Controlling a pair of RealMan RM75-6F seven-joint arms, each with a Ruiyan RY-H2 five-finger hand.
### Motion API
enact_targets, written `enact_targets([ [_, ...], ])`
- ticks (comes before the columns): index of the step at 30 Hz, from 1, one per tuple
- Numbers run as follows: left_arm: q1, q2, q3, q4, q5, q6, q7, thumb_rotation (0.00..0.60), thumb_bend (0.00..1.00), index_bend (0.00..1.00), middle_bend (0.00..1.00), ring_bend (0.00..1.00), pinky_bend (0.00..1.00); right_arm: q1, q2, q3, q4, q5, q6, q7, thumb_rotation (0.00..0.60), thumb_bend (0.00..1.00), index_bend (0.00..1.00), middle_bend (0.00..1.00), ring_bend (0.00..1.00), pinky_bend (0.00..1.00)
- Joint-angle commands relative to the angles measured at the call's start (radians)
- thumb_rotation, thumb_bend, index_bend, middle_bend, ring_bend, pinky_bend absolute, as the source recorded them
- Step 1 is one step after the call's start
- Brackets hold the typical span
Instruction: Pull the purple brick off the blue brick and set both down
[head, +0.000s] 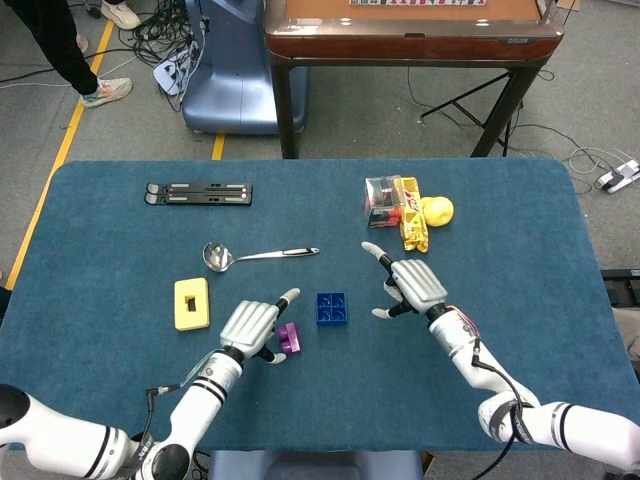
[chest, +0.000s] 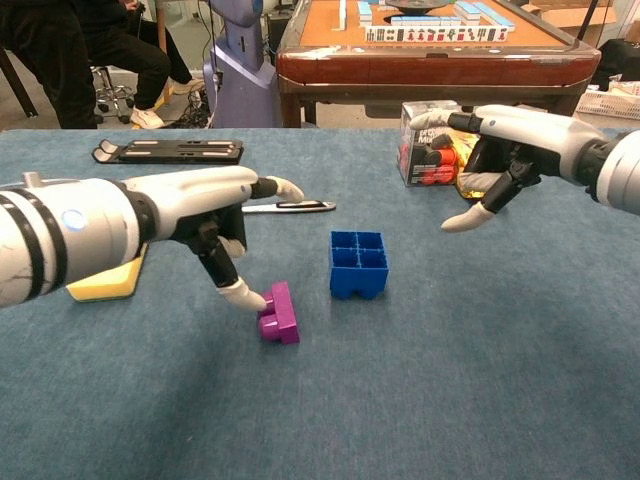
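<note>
Left hand (head: 250, 325) hangs low at seven o'clock, palm down, fingers spread, one fingertip (chest: 247, 296) dipping toward the cloth, forearm running back to the near edge. Right hand (head: 412, 283) sits at four o'clock, lifted off the surface, fingers splayed and holding nothing, thumb (chest: 466, 219) curling under, arm angling back toward the near right corner.
</note>
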Motion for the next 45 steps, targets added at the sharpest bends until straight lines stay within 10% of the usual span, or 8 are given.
enact_targets([
  [1, 0.033, 0.052, 0.014, -0.044, 0.029, 0.026, -0.013, 0.600, 0.00, 0.09, 1.00, 0.93, 1.00, -0.019, 0.038, -0.010, -0.038, -0.001, 0.030, -0.050, 0.600, 0.00, 0.04, 0.90, 0.92, 1.00],
  [9, 0.158, 0.209, 0.069, -0.107, 0.142, 0.106, -0.098, 0.600, 0.00, 0.00, 0.70, 0.68, 0.91, -0.091, 0.155, -0.069, -0.146, -0.013, 0.149, -0.252, 0.600, 0.00, 0.12, 0.53, 0.64, 0.91],
  [18, 0.303, 0.394, 0.160, -0.107, 0.266, 0.147, -0.197, 0.600, 0.00, 0.00, 0.33, 0.33, 0.38, -0.223, 0.220, -0.128, -0.169, -0.120, 0.343, -0.283, 0.600, 0.00, 0.12, 0.35, 0.42, 0.61],
  [36, 0.650, 0.557, 0.309, 0.088, 0.645, 0.320, -0.467, 0.600, 0.00, 0.07, 0.29, 0.27, 0.35, -0.453, 0.333, -0.209, -0.202, -0.209, 0.576, -0.317, 0.600, 0.00, 0.14, 0.35, 0.36, 0.50],
  [45, 0.726, 0.530, 0.282, 0.151, 0.682, 0.326, -0.487, 0.600, 0.00, 0.08, 0.29, 0.27, 0.35, -0.518, 0.337, -0.210, -0.186, -0.219, 0.618, -0.299, 0.600, 0.00, 0.14, 0.35, 0.35, 0.50],
])
